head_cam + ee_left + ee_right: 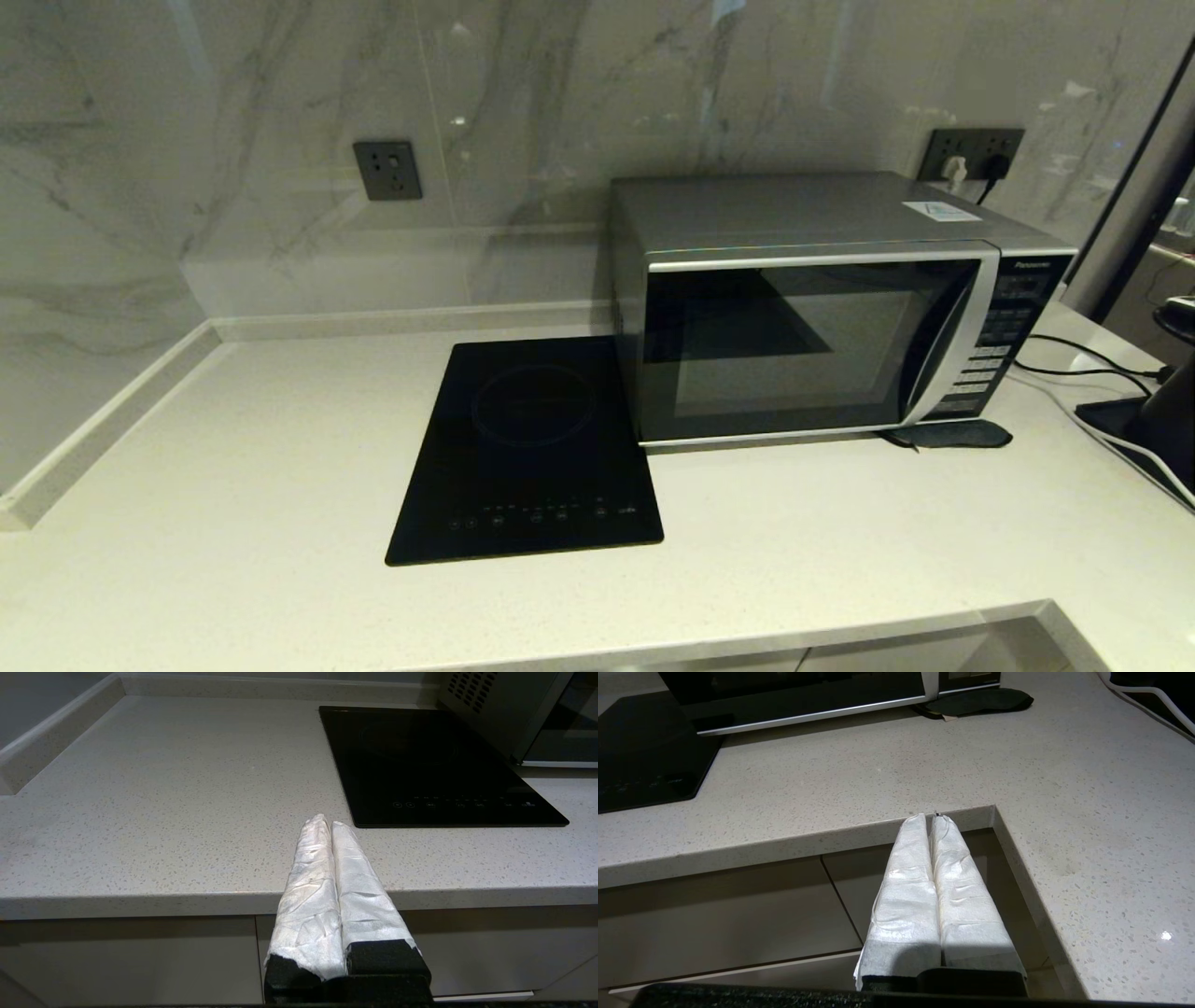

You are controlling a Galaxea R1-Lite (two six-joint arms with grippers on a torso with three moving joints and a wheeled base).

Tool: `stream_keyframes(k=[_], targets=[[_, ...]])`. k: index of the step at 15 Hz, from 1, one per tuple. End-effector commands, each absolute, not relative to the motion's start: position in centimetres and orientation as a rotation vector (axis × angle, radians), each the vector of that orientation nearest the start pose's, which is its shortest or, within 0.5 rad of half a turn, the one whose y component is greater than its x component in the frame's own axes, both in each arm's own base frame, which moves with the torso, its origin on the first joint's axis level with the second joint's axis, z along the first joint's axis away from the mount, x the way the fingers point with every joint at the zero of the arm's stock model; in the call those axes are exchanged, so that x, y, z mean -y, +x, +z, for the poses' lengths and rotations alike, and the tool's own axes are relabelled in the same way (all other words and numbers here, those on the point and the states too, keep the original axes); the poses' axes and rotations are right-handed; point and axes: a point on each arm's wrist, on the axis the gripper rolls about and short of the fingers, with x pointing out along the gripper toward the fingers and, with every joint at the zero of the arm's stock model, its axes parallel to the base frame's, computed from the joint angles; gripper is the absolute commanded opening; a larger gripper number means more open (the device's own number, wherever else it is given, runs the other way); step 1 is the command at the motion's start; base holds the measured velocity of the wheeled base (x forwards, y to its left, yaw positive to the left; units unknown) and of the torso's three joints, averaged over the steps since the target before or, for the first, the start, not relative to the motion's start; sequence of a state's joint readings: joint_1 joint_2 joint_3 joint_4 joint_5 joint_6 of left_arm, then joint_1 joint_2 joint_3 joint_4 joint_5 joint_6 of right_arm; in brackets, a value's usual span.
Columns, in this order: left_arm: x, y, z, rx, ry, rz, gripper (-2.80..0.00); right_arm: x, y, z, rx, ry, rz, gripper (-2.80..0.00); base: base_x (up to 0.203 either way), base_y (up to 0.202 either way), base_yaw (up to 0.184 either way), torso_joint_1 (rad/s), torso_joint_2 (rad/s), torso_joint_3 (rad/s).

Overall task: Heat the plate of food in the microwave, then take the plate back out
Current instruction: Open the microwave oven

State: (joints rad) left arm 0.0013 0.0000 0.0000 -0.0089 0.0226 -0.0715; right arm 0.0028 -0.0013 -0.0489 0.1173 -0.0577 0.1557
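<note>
The left gripper (331,823) hangs in front of the counter's front edge, off the worktop, with its two white-wrapped fingers (310,877) pressed flat against each other. Nothing sits between them and they touch nothing. Ahead of its tips stretches the speckled pale countertop (187,788), and beyond and to one side lies the flat black induction cooktop (434,765), with a corner of the microwave (504,709) just past that.

The right gripper (930,817) is likewise parked below and in front of the counter, near the inner corner where the worktop steps back. Its wrapped fingers (962,891) are also closed tight together, empty, and clear of the stone edge just beyond them. Pale cabinet fronts (714,914) run under the counter beside it. Farther ahead of this claw the microwave's lower door edge shows, and a dark flat pad (978,701) lies on the counter at the foot of the oven's button side.

From the head view, neither arm appears. The microwave (822,327) stands on the counter against the marble wall with its dark glass door closed, just beside the cooktop (527,448). Black cables (1088,359) trail past its panel side. The plate of food cannot be seen in any view; whether it sits behind the closed door cannot be told.
</note>
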Motion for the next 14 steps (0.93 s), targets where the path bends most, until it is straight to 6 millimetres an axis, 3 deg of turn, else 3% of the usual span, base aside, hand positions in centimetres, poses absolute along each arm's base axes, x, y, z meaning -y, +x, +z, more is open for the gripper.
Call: stream_keyframes(k=[1,14], targets=[[-0.05,-2.27,7.65,0.009,-0.072,0.024,-2.80,0.14,-2.70,7.69,-0.065,0.154,-0.060,-2.80,0.000,0.000,0.000,0.000,0.00,0.000],[-0.05,-2.27,7.65,0.009,-0.072,0.024,-2.80,0.14,-2.70,7.69,-0.065,0.154,-0.060,-2.80,0.000,0.000,0.000,0.000,0.00,0.000]])
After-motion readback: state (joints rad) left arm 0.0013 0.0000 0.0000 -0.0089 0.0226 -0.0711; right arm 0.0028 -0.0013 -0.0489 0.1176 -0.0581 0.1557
